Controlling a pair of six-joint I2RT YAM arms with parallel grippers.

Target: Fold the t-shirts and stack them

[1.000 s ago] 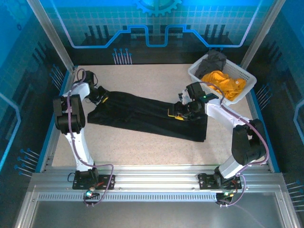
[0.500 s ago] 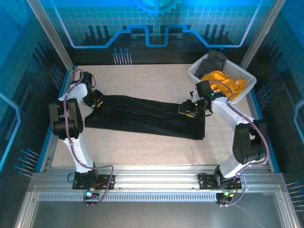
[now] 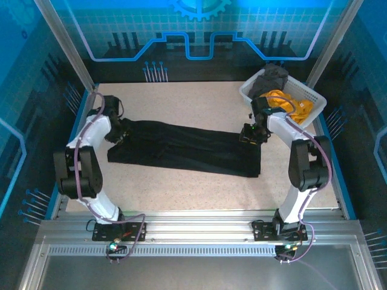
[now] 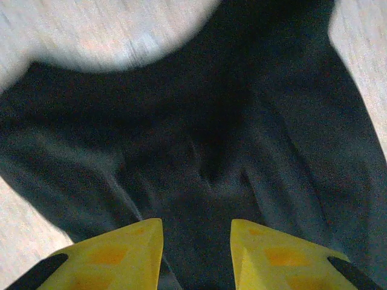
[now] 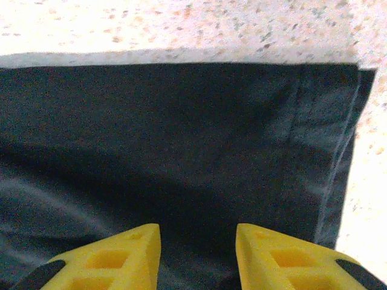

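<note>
Left fingers (image 4: 115,257), right fingers (image 5: 115,254) parted over black t-shirt (image 3: 181,148), overhead adds laden basket (image 3: 315,115)

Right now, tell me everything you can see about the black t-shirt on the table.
The black t-shirt is plain, soft, matte cloth, folded into a long narrow band lying flat on the speckled table, running left to right. Its right end shows a straight stitched hem; its left end has a curved edge and creases. The left gripper and right gripper hover over its two ends, jaws apart; whether they touch it is unclear.
</note>
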